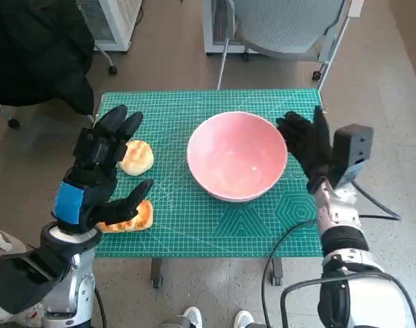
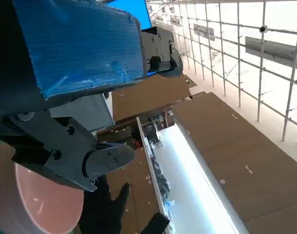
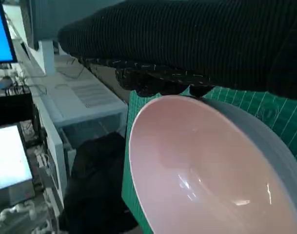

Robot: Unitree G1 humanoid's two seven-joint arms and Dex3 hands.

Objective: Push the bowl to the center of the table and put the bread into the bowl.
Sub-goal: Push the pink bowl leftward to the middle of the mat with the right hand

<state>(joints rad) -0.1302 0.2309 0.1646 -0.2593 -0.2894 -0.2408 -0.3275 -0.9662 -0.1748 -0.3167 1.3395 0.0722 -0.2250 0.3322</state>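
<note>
A green cutting mat (image 1: 214,225) covers the small table, with brown floor around it, a dark coat on a chair at far left and a grey chair beyond the far edge. Nearest, at the mat's near left edge, lies one piece of bread (image 1: 138,219), toasted on top; the left hand (image 1: 102,171) hovers above it with fingers spread and nothing in them, its thumb hanging just over that piece. A little farther on the left sits a second bread roll (image 1: 137,157), partly hidden by the same hand. The pink bowl (image 1: 237,156) stands a bit right of the mat's middle, upright and empty. The right hand (image 1: 307,143) is at the bowl's right side, gloved fingers extended and holding nothing; the right wrist view shows them right at the rim, though actual contact cannot be made out. The push looks nearly done: a short, low, steady nudge leftward should centre the bowl without tipping it. Then the left hand should turn down toward the near bread and close gently, so the soft crumb is not crushed.
</note>
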